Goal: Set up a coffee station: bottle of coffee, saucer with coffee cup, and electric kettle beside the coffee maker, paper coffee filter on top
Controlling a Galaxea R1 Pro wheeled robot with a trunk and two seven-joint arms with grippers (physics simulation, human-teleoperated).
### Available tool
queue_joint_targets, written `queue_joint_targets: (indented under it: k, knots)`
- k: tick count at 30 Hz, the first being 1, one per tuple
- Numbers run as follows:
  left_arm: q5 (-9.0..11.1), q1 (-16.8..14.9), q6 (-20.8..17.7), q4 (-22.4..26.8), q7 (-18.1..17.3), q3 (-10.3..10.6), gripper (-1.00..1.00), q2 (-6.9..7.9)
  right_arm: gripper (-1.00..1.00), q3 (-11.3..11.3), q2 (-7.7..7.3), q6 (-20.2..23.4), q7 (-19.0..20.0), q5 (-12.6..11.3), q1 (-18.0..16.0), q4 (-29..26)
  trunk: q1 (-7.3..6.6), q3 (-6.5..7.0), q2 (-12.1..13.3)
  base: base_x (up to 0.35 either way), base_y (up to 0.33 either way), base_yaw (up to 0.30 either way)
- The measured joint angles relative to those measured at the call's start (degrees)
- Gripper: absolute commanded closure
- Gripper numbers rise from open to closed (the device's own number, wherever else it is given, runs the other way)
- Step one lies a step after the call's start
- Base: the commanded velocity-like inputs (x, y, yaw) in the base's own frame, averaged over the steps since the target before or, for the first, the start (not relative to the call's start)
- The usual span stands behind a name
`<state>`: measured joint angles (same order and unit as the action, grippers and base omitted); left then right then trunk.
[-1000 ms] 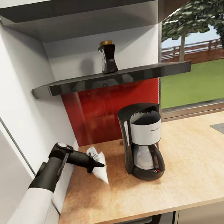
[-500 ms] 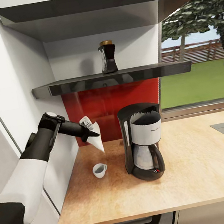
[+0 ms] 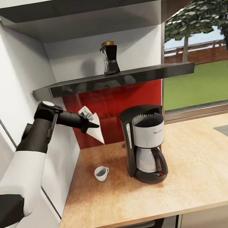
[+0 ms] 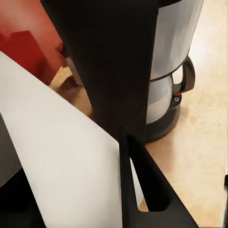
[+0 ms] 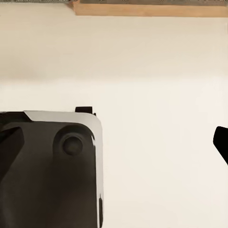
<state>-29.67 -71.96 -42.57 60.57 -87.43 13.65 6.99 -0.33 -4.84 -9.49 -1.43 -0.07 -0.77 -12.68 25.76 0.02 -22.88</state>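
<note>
- The left gripper (image 3: 89, 124) is held in the air to the left of the coffee maker (image 3: 145, 144), at about the level of its top, in front of the red backsplash (image 3: 126, 98)
- The gripper's fingers are clamped on the paper coffee filter (image 3: 95, 133); the white cone hangs point-down from them, clear of the worktop
- In the left wrist view the filter (image 4: 61, 171) is seen as a broad white sheet beside a black finger (image 4: 142, 190), with the coffee maker (image 4: 142, 61) close beyond it
- The coffee maker stands upright on the kitchen countertop (image 3: 199, 173), carafe seated in its base
- The coffee cup (image 3: 101, 173) sits on the countertop just left of the coffee maker, apart from it (no saucer under it)
- The bottle of coffee (image 3: 109, 58) stands upright on the kitchen shelf (image 3: 113, 80), above the coffee maker
- The right gripper's state cannot be told from the right wrist view
</note>
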Motion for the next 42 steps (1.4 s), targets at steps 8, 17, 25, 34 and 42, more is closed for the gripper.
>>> queue_joint_targets:
  k: [8,17,25,34,42]
  knots:
    - [-1.6,-0.2,-0.3,1.5,0.0,0.0,1.00,-0.29,-1.00,0.0,0.22,-0.1,0.1,-0.1,0.0,-0.8,0.01,0.00,0.0,-0.080,-0.174,0.000]
    - [-3.2,0.0,-0.3,2.0,0.0,0.0,1.00,-0.27,-1.00,0.0,0.27,-0.1,0.1,-0.1,0.0,-1.0,0.00,0.00,0.0,-0.062,-0.255,0.081]
    - [-4.7,-0.1,-0.3,2.1,0.1,-0.2,1.00,-0.31,-1.00,0.0,0.27,-0.1,0.1,-0.1,0.0,-1.1,0.00,0.00,0.0,-0.003,-0.272,0.264]
    - [-5.4,-0.4,-0.3,2.1,0.6,-0.1,1.00,-0.29,-1.00,0.0,0.28,-0.1,0.0,-0.1,0.0,-1.1,0.00,-0.01,0.0,0.000,-0.074,0.240]
    - [-15.7,-0.6,-0.8,2.1,2.4,-0.4,1.00,-3.26,-1.00,0.1,0.27,-0.1,0.0,0.0,0.0,-1.0,0.00,0.00,0.0,0.000,-0.002,0.022]
